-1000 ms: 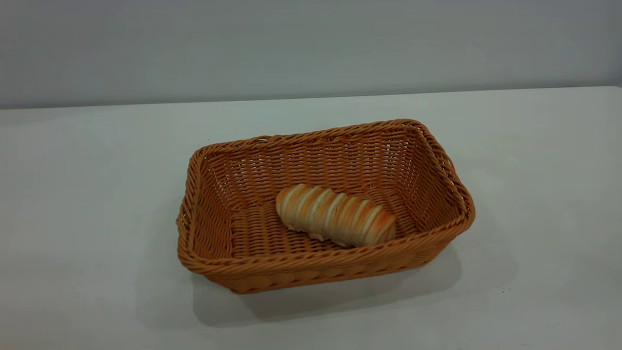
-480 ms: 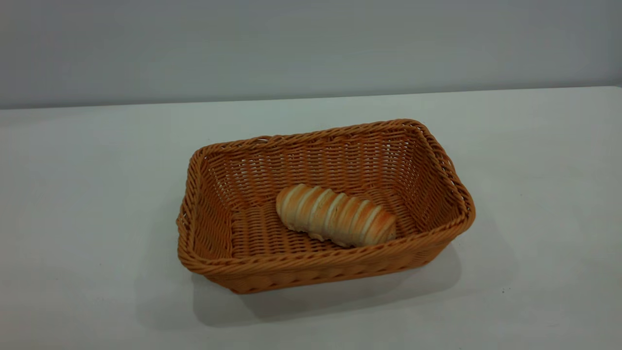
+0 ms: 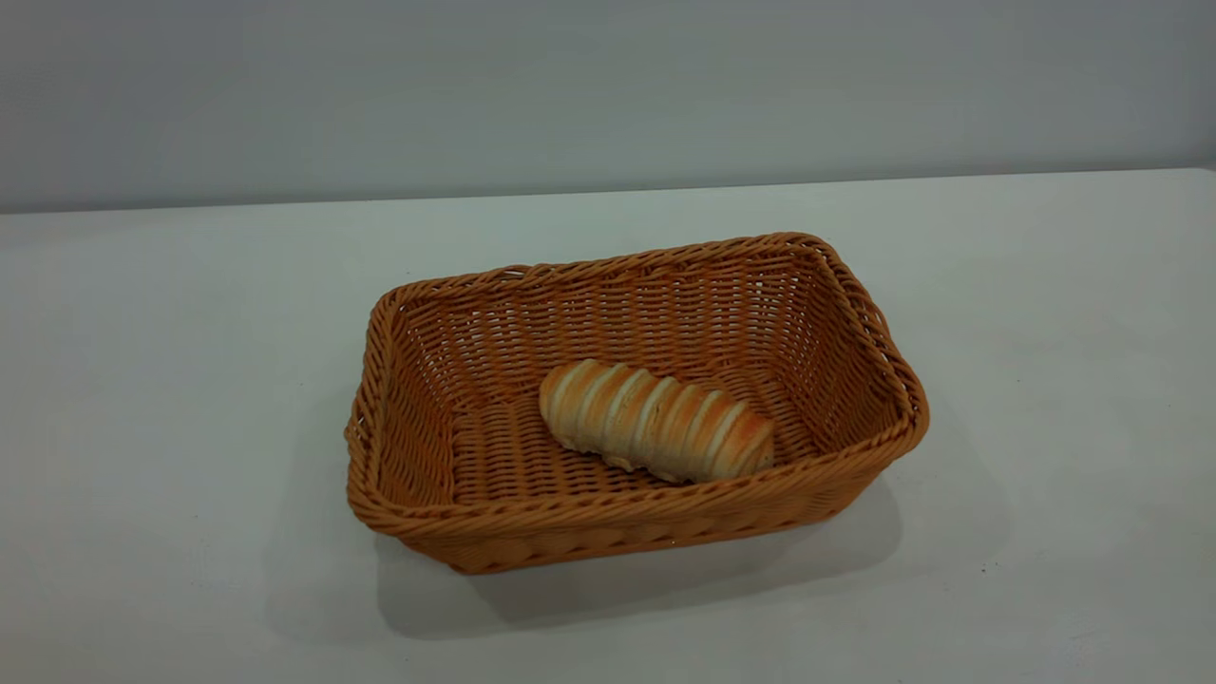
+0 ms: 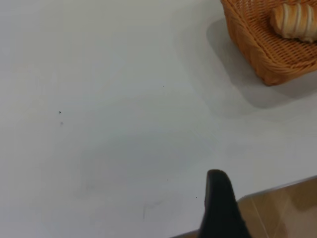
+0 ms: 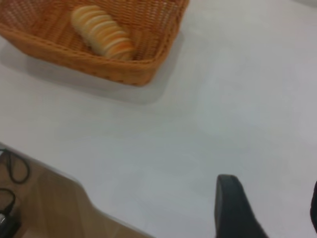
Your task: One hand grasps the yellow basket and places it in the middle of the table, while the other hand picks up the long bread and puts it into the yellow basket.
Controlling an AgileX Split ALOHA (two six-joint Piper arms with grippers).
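**Ana:** Woven wicker, orange-tan: the yellow basket [image 3: 635, 404] sits near the middle of the white table [image 3: 171, 380], its long sides running roughly left to right in the exterior view, turned a little askew.

**Ben:** And the long bread?

**Ana:** The long bread [image 3: 655, 419] lies flat on the basket's floor, slightly right of its centre and close to the near wall, slanted so its right end points toward the near right corner. It is golden-brown with pale stripes across it.

**Ben:** Where are the arms?

**Ana:** Neither shows in the exterior view. The left wrist view shows one black finger of the left gripper [image 4: 222, 206] above bare table near the table's edge, well apart from the basket (only a corner of the basket shows there, with one end of the bread). The right gripper [image 5: 270, 210] also hangs over bare table, well apart from the basket; one dark finger and a sliver of the other show with an empty gap between them, so it stands parted and holds nothing.

**Ben:** Is the left one parted too?

**Ana:** Yes, though only one finger is visible.
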